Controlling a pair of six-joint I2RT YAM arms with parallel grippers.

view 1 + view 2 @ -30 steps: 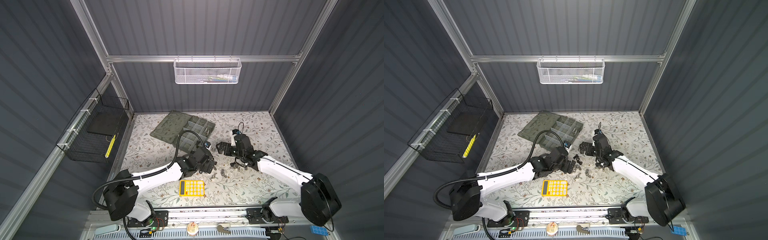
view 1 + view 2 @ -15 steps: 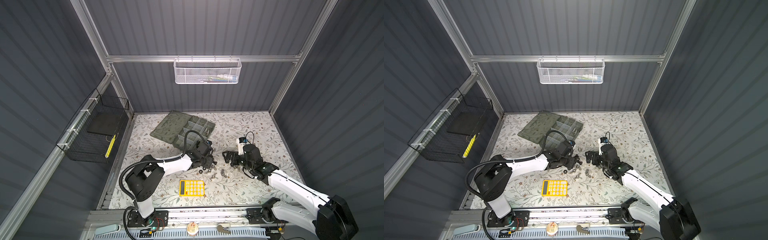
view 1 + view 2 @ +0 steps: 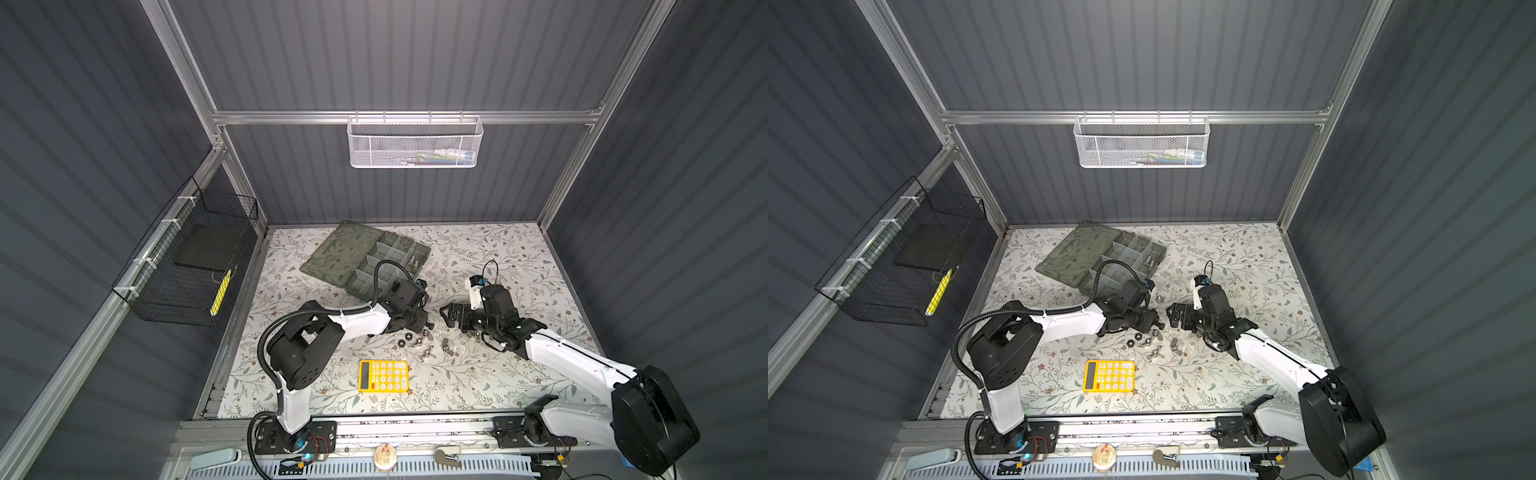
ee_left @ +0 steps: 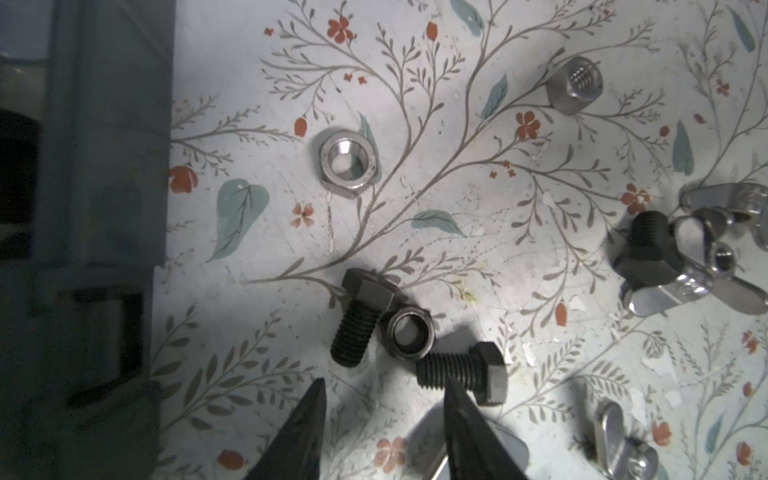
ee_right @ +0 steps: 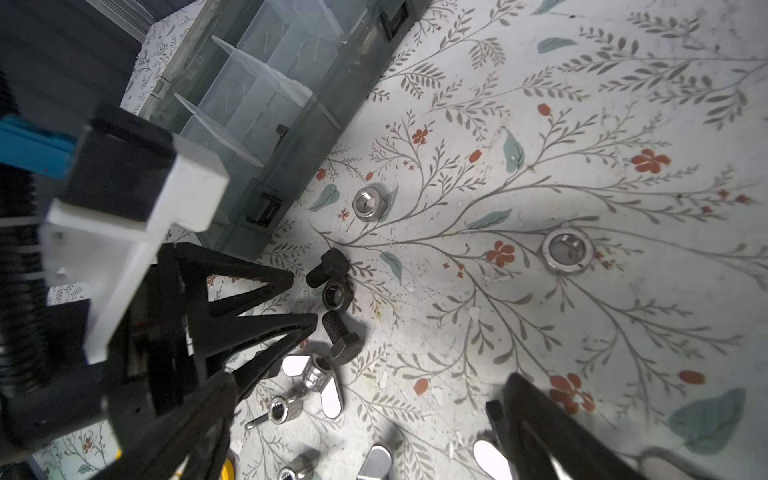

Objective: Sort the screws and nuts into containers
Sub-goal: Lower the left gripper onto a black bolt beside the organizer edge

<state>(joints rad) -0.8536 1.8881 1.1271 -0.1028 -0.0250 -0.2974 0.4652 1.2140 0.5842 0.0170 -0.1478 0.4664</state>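
Loose screws and nuts lie on the floral mat between my two grippers. In the left wrist view, two black screws flank a black nut; a silver hex nut lies beyond them. My left gripper hovers low just short of them, jaws apart with only mat between; one fingertip overlaps the nearer screw's shaft. The right gripper is wide open over silver wing nuts, holding nothing. The containers lie with the lid open behind the left gripper.
A yellow calculator lies near the front edge. A white mesh basket hangs on the back wall, a black wire basket on the left wall. A black screw sits in one compartment. More wing nuts lie beside a third black screw.
The left jaws have narrowed while staying over the black screws. The right gripper has drawn back toward the front and stayed wide open.
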